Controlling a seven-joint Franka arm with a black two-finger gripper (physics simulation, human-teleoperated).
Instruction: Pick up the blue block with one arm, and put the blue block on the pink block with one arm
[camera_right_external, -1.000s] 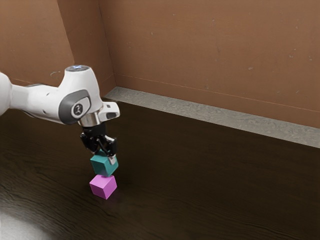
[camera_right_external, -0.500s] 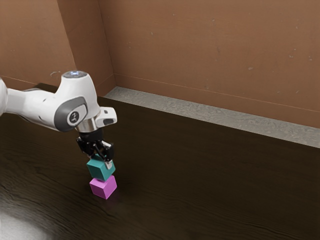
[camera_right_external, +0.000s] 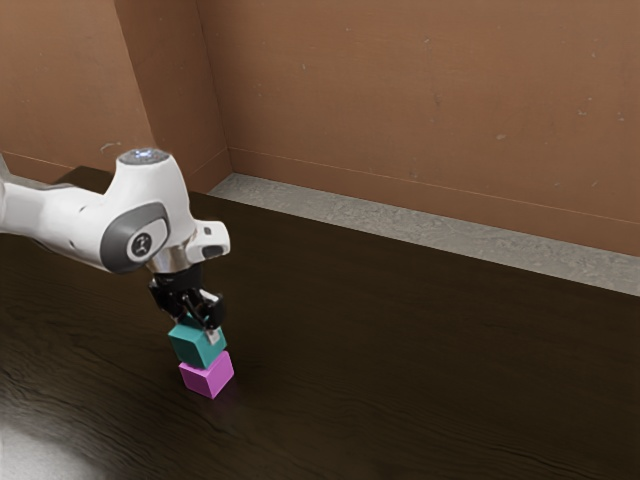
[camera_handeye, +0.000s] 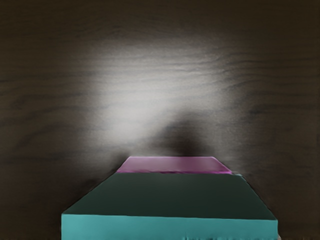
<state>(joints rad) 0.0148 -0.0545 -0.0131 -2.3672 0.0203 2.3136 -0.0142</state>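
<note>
Pincer lowered, blue block brought down — now just above pink block top

The table where I work has a very dark wood top, with fine grain lines running across it. Behind it stands a plain brown back wall with a few small spots and a thin line low on it. A second brown wall is at the exterior view's left, and a corner panel joins the two. Between the table and the back wall lies a grey speckled strip. A pale patch of light lies on the table's near corner. In the wrist view, a soft glow spreads over the dark wood.
</note>
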